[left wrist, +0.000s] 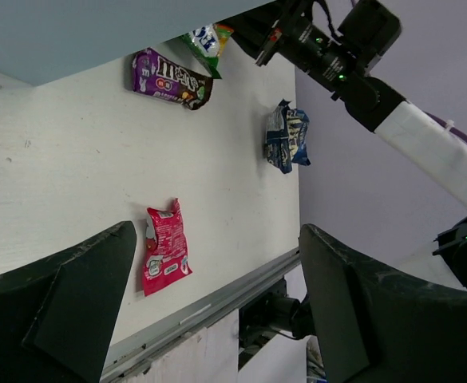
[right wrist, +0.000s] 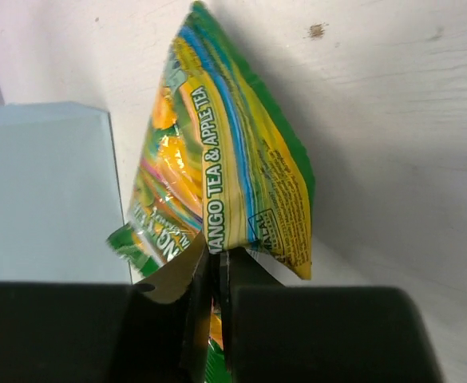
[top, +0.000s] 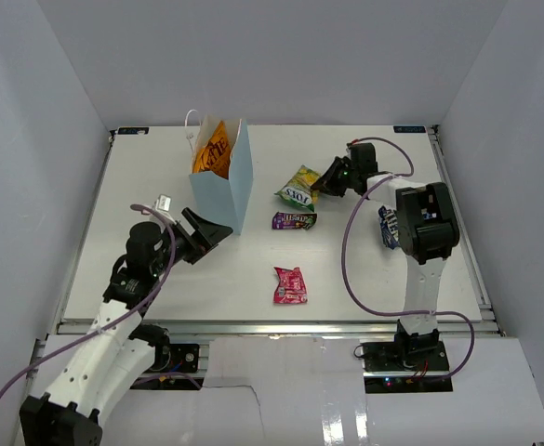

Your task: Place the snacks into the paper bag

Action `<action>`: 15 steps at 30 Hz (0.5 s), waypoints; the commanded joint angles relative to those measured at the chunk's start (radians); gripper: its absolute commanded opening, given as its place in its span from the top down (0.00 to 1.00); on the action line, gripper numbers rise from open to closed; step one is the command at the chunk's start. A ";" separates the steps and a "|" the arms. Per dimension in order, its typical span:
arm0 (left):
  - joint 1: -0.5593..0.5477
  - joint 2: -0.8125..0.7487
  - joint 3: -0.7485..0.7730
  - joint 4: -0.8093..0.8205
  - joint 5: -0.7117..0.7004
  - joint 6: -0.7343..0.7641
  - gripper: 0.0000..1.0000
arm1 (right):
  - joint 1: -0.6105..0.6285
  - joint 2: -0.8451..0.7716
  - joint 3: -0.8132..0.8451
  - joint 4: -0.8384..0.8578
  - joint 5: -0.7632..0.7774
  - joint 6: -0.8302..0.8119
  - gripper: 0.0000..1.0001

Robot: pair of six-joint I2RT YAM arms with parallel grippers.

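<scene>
Your right gripper [top: 327, 180] pinches the yellow-green packet [top: 298, 190] by its edge: lift high, clear the paper bag [top: 240, 182] rim. Left gripper [top: 206, 233] hangs wide open.

Your left gripper [left wrist: 217, 255] is spread wide. A pink-red packet [left wrist: 165, 249] lies on the table [left wrist: 57, 167] off to its side. A purple packet [left wrist: 169, 78] lies farther off.
</scene>
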State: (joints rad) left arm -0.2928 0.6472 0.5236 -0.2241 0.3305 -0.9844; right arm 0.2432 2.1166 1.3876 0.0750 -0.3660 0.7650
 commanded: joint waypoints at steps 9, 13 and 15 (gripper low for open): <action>-0.121 0.409 0.223 0.204 0.142 0.136 0.07 | -0.160 -0.305 -0.251 0.178 -0.799 -0.427 0.92; -0.183 0.529 0.271 0.296 0.140 0.148 0.07 | -0.156 -0.450 -0.352 0.044 -0.872 -0.620 0.92; -0.206 0.574 0.298 0.324 0.151 0.147 0.07 | -0.156 -0.503 -0.398 0.008 -0.904 -0.659 0.92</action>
State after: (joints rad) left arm -0.4740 1.1843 0.7723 0.0193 0.4564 -0.8642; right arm 0.0814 1.6958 1.0252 0.1383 -1.0912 0.2588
